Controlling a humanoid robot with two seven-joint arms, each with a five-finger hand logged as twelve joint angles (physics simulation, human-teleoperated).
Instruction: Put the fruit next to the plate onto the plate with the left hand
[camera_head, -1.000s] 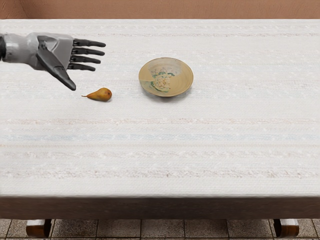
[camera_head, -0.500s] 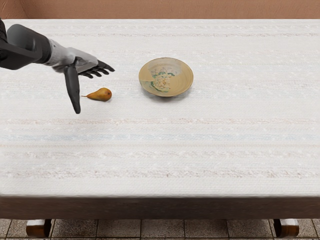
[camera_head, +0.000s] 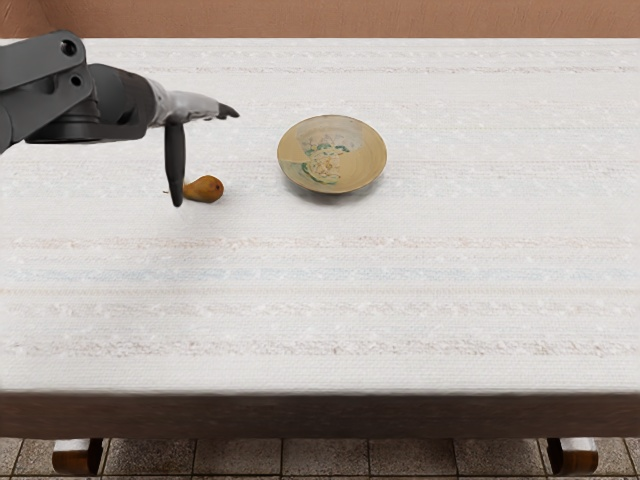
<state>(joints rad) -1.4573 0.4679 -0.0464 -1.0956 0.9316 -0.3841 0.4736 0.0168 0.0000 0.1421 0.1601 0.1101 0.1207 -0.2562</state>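
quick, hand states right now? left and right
Left hand: open, thumb pointing down by the pear, holding nothing.
Right hand: not in view.

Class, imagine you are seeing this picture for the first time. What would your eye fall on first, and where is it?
First, the dark arm reaching in from the upper left, its left hand open, thumb pointing down beside a small pear. To the pear's right, apart from it, sits a yellowish plate with nothing on it, both on a wide pale table.
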